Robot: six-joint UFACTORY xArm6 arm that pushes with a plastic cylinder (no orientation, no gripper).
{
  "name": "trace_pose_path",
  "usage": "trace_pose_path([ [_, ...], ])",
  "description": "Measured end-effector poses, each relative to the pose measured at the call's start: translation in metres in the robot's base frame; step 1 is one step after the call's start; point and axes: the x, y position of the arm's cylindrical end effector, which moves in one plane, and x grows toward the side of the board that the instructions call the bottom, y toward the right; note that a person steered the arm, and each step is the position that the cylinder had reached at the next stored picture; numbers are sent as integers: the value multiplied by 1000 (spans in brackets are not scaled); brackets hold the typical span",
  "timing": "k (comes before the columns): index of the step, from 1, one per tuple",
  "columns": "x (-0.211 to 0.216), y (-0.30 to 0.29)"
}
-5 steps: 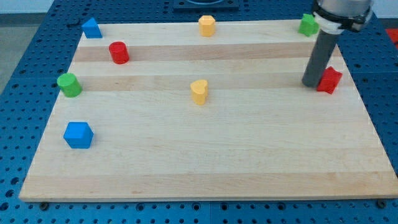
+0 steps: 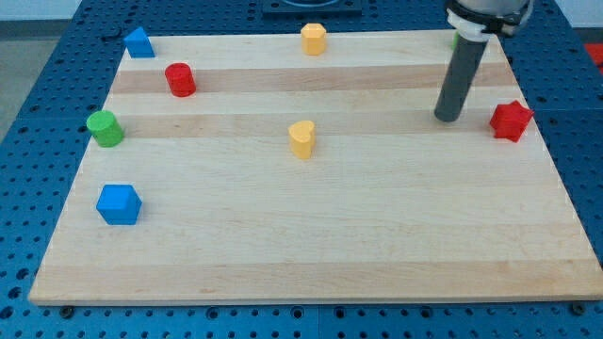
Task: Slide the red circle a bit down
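- Currently moving leftward on the right side of the desk (image 2: pixel 330 245): my tip (image 2: pixel 448 118), just left of the red star (image 2: pixel 511 121) but clear of it, and well right of the yellow heart (image 2: pixel 301 138).
- No pincer on show, only a bare rod; cannot tell apart or together.
- Red circle (image 2: pixel 180 79): upright on the far-left part of the desk, well apart from my tip and touching nothing. Nearest neighbours: blue block (image 2: pixel 139 42) at the far-left corner, green circle (image 2: pixel 105 128) nearer and further left.
- Judged step: crossing over to get behind the red circle; push not yet begun.
- Best route, probably: leftward along the far strip, passing between the yellow heart and the yellow block (image 2: pixel 313 39) at the far edge, without brushing either.
- Arrive on the far side of the red circle, dead centre; avoid clipping it sideways on the way in.
- Then push straight toward the near edge, slowly and briefly; only a small shift wanted.
- Off-centre contact likely to send it slipping aside, possibly toward the green circle.
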Motion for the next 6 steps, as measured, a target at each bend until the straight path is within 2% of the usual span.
trace_pose_path([
  [2,-82,-112],
  [3,-105,-181],
  [5,-113,-316],
  [6,-113,-354],
])
